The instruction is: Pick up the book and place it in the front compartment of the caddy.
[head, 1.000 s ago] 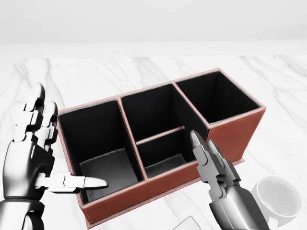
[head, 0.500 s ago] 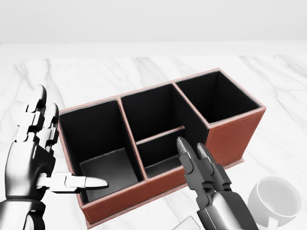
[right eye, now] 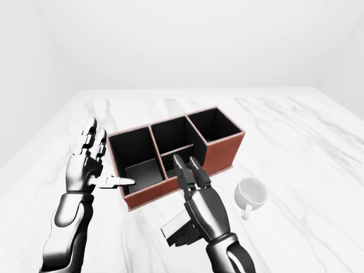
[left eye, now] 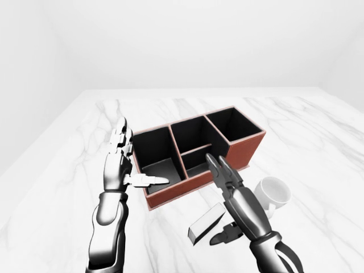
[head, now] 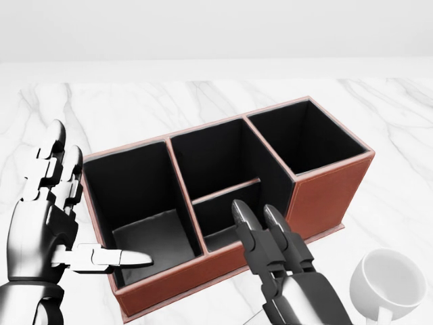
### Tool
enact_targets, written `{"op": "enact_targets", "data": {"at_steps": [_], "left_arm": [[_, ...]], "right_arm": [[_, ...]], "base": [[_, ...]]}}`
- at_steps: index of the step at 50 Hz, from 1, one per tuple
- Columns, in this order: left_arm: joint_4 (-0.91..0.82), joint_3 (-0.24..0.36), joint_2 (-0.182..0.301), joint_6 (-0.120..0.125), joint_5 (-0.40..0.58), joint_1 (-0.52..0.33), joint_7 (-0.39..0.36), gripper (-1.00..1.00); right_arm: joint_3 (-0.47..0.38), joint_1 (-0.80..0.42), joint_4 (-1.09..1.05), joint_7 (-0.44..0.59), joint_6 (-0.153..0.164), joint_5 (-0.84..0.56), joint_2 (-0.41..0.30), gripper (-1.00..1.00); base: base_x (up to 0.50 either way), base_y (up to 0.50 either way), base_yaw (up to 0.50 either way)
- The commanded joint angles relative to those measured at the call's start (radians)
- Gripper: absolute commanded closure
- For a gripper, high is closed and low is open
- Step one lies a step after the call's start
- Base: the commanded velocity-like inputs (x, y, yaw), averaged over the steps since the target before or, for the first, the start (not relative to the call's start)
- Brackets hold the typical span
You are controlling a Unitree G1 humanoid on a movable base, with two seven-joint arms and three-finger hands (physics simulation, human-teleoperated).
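- Left-eye view: the caddy [left eye: 199, 153], a reddish-brown box with dark compartments, stands on the marble table [left eye: 318, 131]. The book [left eye: 206, 223] lies flat on the table below the caddy, outside every compartment. The right hand [left eye: 230, 187] hovers above the book with fingers extended and parted, its thumb pointing down beside the book's right end; nothing is gripped. A white cup [left eye: 273, 191] rests to the right of the hand.
- Head view: the left hand [head: 51, 210] is spread open at the caddy's left end, its thumb reaching over the rim of the left compartment. The right hand's fingers lie over the caddy's lower wall. The middle section is split by a divider [head: 226, 191] into an upper and a lower cell; all cells appear empty. The book is barely visible at the bottom edge.
- Right-eye view: the book shows beneath the right palm, whether touched cannot be told.
- Progress, as a judgement: the pick is not yet made; grasping, lifting and placing remain.
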Motion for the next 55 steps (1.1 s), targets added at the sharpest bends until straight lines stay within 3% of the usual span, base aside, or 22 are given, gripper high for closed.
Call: {"op": "enact_targets", "data": {"at_steps": [1, 6, 14, 19, 55], "left_arm": [[-0.001, 0.000, 0.000, 0.000, 0.001, 0.000, 0.000, -1.00], [0.002, 0.001, 0.000, 0.000, 0.001, -0.002, 0.000, -1.00], [-0.003, 0.003, 0.001, 0.000, -0.001, -0.003, 0.000, -1.00], [0.004, 0.003, 0.001, 0.000, 0.000, -0.002, 0.000, -1.00], [0.014, -0.004, -0.001, 0.000, 0.007, 0.000, 0.001, -1.00]], "right_arm": [[0.038, -0.002, 0.008, -0.010, -0.005, -0.042, -0.016, -1.00], [0.038, -0.013, 0.029, -0.016, -0.019, -0.052, -0.020, -1.00], [0.020, -0.023, 0.067, -0.032, -0.086, -0.085, -0.022, -1.00], [0.007, -0.019, 0.055, -0.024, -0.112, -0.099, -0.020, -1.00], [0.030, 0.011, 0.139, -0.117, -0.112, -0.229, -0.029, -1.00]], "base": [[0.00, 0.00, 0.00], [0.00, 0.00, 0.00], [0.00, 0.00, 0.00], [0.00, 0.00, 0.00], [0.00, 0.00, 0.00]]}}
